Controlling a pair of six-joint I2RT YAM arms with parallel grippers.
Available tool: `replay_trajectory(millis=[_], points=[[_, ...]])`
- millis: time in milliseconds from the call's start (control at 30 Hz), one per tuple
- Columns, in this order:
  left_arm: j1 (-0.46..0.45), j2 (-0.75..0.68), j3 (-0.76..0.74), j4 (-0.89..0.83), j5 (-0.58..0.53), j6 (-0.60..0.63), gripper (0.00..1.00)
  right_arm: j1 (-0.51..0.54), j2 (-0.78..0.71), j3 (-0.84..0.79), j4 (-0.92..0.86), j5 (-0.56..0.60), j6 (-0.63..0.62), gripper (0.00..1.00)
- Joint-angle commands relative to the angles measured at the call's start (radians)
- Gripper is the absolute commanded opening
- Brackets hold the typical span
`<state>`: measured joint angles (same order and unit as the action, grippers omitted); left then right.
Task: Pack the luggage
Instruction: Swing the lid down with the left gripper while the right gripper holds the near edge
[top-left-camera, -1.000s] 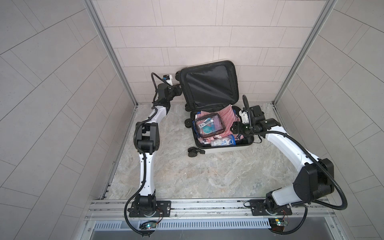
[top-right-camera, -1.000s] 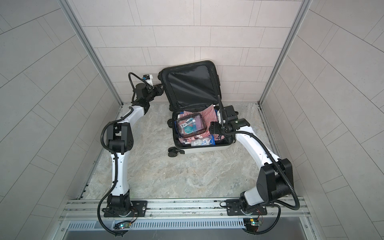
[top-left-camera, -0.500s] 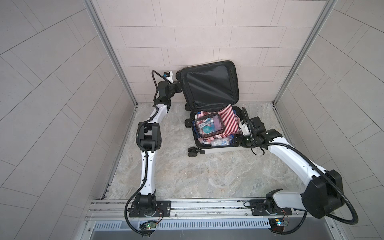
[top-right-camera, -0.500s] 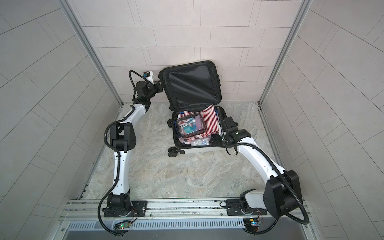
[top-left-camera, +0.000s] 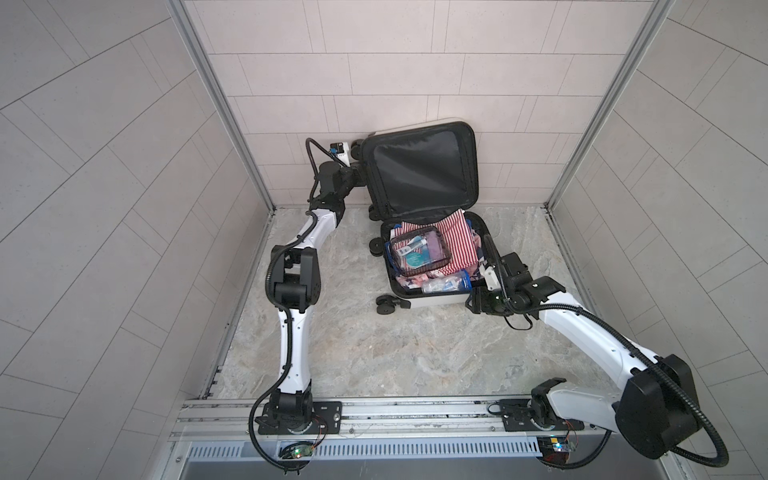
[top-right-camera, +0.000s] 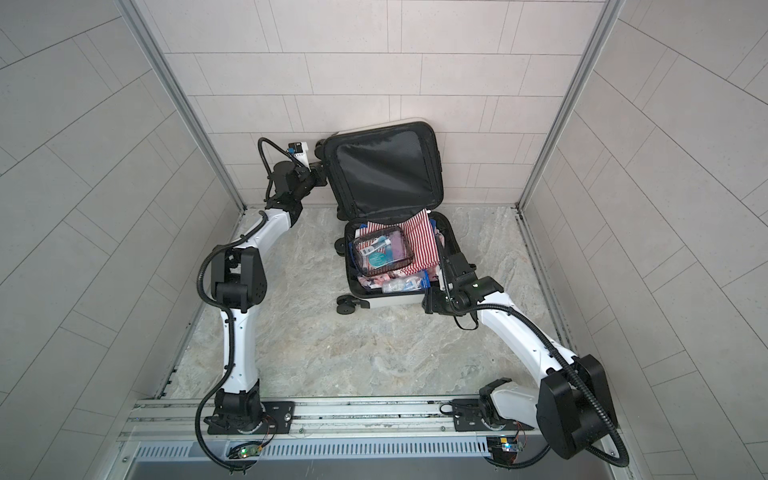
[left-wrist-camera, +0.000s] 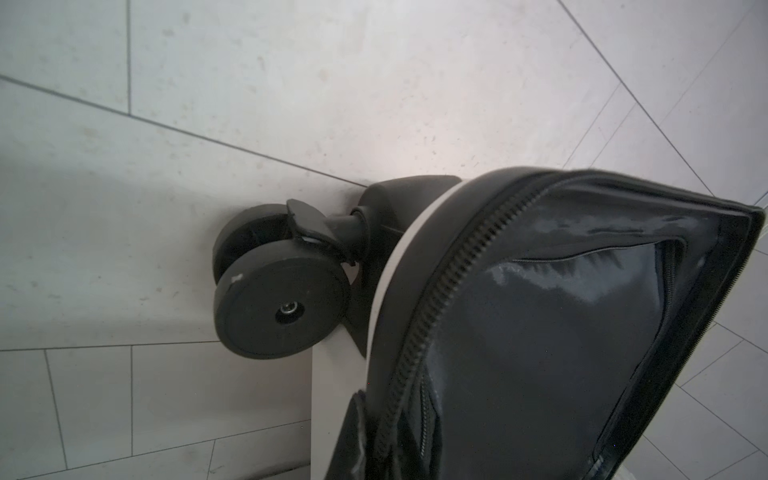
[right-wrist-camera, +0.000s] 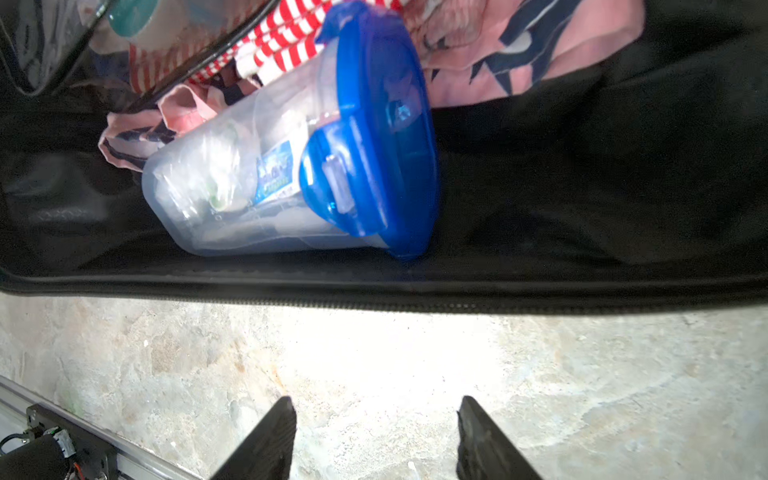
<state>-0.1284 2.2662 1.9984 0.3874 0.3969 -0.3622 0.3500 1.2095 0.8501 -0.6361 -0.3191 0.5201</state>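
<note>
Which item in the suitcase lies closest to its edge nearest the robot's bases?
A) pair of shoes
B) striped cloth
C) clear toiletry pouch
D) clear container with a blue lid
D: the clear container with a blue lid lies just inside that rim of the luggage; the toiletry pouch and striped cloth sit farther back.

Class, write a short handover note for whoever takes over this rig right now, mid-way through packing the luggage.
Left gripper: shut, apparently pinching the raised lid's wheel-side edge.
Right gripper: open, empty, over the floor beside the luggage.
The luggage: open; striped cloth, clear pouch and blue-lidded container inside.
Done: loading, seemingly.
Left: lower the lid, zip it.
</note>
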Motion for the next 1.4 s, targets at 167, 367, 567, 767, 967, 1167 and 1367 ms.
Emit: replay_trajectory(millis=[167,367,567,767,967,1167,1367], points=[[-0.115,-0.235,-0.042,-0.029,0.085,0.092,0.0,0.036,0.009,-0.08,0.144,0.052,0.072,0.57],[-0.18,-0.351,-0.146,-0.061,0.04,0.155,0.0,0.044,0.098,-0.103,0.271,0.077,0.121,0.46],[-0.25,-0.48,-0.311,-0.063,-0.035,0.237,0.0,0.044,0.172,-0.109,0.39,0.11,0.183,0.4],[-0.317,-0.625,-0.531,0.004,-0.136,0.281,0.0,0.042,0.226,-0.113,0.475,0.133,0.256,0.37],[-0.361,-0.763,-0.746,0.077,-0.235,0.262,0.0,0.029,0.229,-0.132,0.527,0.133,0.303,0.36],[-0.411,-0.854,-0.928,0.09,-0.333,0.277,0.0,0.005,0.18,-0.167,0.51,0.133,0.313,0.36],[-0.438,-0.937,-1.06,0.104,-0.369,0.232,0.0,-0.055,0.09,-0.246,0.492,0.119,0.316,0.38]])
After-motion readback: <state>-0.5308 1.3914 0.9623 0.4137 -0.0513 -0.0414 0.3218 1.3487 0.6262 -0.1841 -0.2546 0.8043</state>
